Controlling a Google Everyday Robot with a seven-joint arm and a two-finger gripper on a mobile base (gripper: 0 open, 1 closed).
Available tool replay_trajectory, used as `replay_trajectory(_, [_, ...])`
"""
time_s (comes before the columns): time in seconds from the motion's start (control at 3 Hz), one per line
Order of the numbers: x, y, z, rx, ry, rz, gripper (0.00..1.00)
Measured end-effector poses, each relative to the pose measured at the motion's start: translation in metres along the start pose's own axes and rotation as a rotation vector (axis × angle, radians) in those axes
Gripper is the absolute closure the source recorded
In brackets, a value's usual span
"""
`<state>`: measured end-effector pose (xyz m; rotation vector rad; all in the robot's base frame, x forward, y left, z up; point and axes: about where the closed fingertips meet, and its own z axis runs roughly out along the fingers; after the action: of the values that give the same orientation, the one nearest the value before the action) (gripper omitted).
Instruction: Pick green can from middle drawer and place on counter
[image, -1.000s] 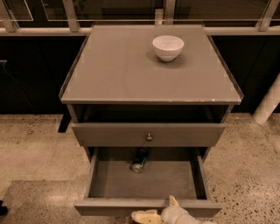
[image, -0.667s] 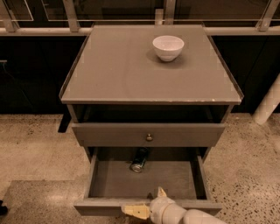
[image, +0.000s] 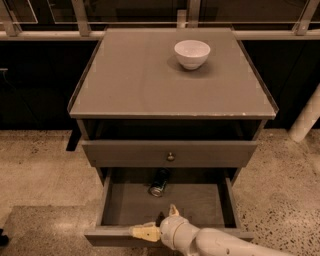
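bench (image: 150, 75): big grey counter top, and the can ends up here imo. The left and near parts are bare, so I'd drop it there, well apart from the bowl. The far edge runs into railing and dark, can't see much behind it.
middle drawer (image: 192, 204): pulled out toward the near side, flat floor mostly bare. I'd come in over the near lip, then reach far and low. Its far end sits under the closed drawer front with the knob (image: 171, 156), so the back wall is hidden.
gripper (image: 153, 219): low at the drawer's near front edge, a bit left of centre. The fingers (image: 144, 232) are spread wide and holding nothing. I'd only close once they straddle the can. The arm is cut off at the bottom.
white bowl (image: 192, 53): far right on the bench, just don't bump it.
green can (image: 159, 182): lying on its side at the far end of the drawer, well apart from the gripper. It probably rolls, so pinch across the body. Its far end is lost in shadow.
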<state>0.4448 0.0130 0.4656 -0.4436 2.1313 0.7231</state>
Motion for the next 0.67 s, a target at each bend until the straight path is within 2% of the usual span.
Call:
replay_trajectory(0.33, [0.01, -0.014, 0.008, 0.037, 0.01, 0.014, 0.0])
replay_trajectory(0.67, [0.01, -0.042, 0.031, 0.092, 0.006, -0.006, 0.0])
